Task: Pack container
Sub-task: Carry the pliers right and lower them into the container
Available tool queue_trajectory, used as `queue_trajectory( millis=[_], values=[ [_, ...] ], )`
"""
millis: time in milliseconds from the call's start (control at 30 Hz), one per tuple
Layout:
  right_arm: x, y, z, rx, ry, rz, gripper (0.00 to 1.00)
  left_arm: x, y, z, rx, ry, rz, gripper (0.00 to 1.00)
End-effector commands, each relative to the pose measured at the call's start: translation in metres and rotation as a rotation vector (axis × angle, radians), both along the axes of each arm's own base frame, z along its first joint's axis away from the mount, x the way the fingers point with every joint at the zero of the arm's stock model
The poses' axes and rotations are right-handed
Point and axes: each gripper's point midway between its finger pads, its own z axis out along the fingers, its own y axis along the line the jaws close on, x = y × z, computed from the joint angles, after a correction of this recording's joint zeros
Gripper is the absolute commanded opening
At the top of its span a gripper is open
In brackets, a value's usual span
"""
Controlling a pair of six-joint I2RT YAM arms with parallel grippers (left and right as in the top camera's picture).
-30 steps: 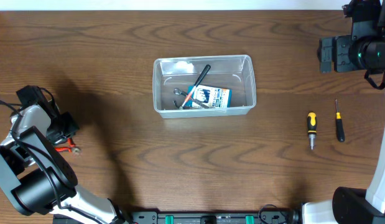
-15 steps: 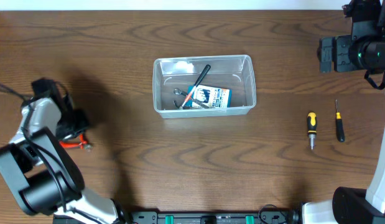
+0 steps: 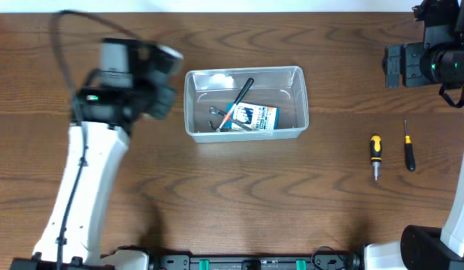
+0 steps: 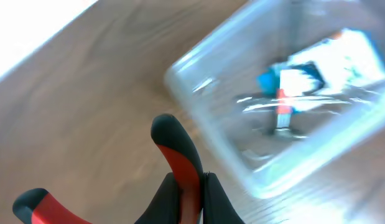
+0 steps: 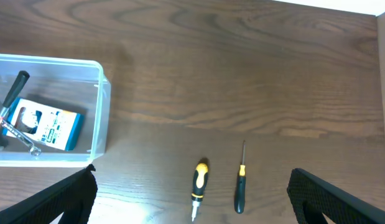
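Wooden table (image 3: 217,202) carries the container (image 3: 190,105) at its middle; the left gripper (image 4: 192,186), clamped on red-handled pliers (image 4: 180,155), has just swung beside its left end, likely for dropping in, while well right the right gripper (image 5: 193,205) gapes empty.

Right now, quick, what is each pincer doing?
Left pincer: closed on the red-handled tool.
Right pincer: open, holding nothing.
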Motion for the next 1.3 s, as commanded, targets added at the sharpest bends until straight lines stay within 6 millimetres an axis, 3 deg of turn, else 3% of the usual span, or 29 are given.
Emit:
queue_trajectory(
  millis=[0, 67, 200, 500, 567, 700, 833, 867, 900, 1267],
  values=[
    [-0.001, 0.000, -0.001, 0.002, 0.004, 0.006, 0.99, -0.005, -0.061, -0.012, 0.086, -0.046, -0.368, 0.06],
    [-0.001, 0.000, -0.001, 0.002, 0.006, 0.006, 0.99, 0.000, -0.085, -0.019, 0.102, -0.071, -0.447, 0.06],
    [-0.001, 0.000, -0.001, 0.002, 0.007, 0.006, 0.99, 0.016, -0.113, -0.046, 0.101, -0.069, -0.494, 0.06],
    [-0.003, 0.000, -0.002, 0.003, 0.014, 0.006, 0.99, 0.020, -0.116, -0.139, 0.131, 0.153, -0.499, 0.06],
    [-0.003, 0.000, -0.002, 0.003, 0.014, 0.006, 0.99, 0.019, -0.116, -0.151, 0.136, 0.183, -0.499, 0.06],
    [-0.002, 0.000, -0.002, 0.003, 0.013, 0.006, 0.99, 0.018, -0.115, -0.157, 0.139, 0.199, -0.500, 0.07],
    [-0.002, 0.000, -0.002, 0.003, 0.013, 0.006, 0.99, 0.018, -0.115, -0.157, 0.139, 0.198, -0.500, 0.51],
    [-0.002, 0.000, -0.002, 0.003, 0.013, 0.006, 0.99, 0.018, -0.115, -0.157, 0.139, 0.199, -0.499, 0.69],
    [-0.002, 0.000, -0.002, 0.003, 0.013, 0.006, 0.99, 0.018, -0.115, -0.157, 0.134, 0.201, -0.490, 0.99],
    [-0.002, 0.000, -0.002, 0.003, 0.013, 0.006, 0.99, 0.024, -0.105, -0.152, 0.058, 0.240, -0.273, 0.98]
  ],
)
